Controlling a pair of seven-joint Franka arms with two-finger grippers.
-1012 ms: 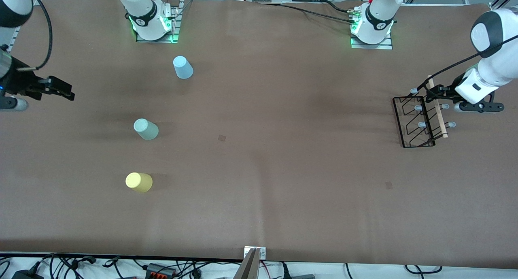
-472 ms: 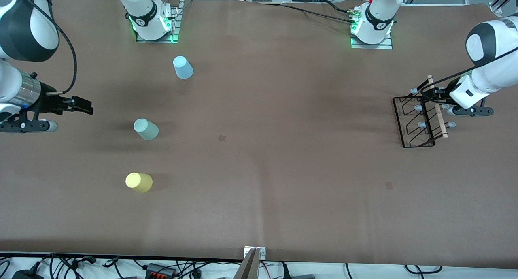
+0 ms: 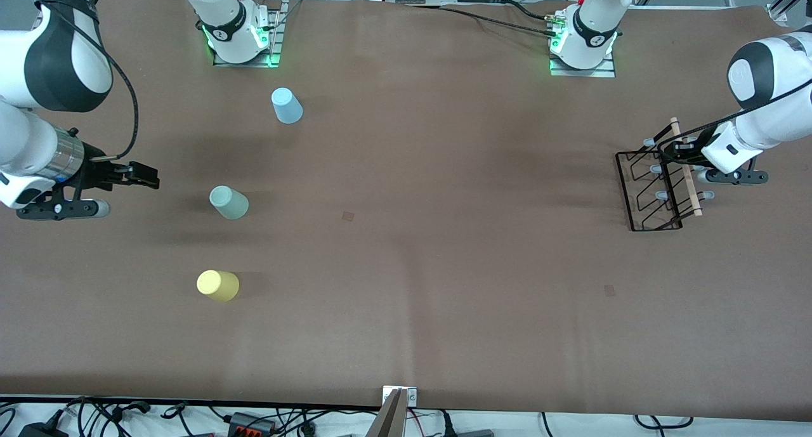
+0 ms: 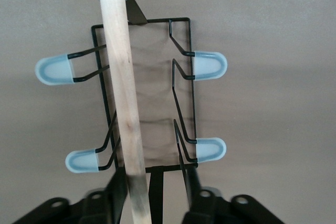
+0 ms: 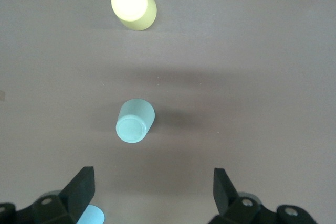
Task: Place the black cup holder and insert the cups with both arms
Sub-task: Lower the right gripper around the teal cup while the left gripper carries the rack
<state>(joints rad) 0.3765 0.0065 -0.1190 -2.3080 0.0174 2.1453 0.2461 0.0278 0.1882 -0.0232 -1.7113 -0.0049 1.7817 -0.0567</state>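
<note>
The black cup holder (image 3: 656,191), a thin wire rack with a wooden rod on top, stood at the left arm's end of the table. Toward the right arm's end three cups sat upside down, well apart: light blue (image 3: 287,105), mint green (image 3: 228,202), and yellow (image 3: 217,285), nearest the front camera.

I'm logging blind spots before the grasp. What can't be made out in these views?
Left wrist view: two of the black cup holder's six prong tips, cut off at the edge by the left gripper.
Right wrist view: most of the light blue cup, cut off at the edge beside the right gripper.
</note>
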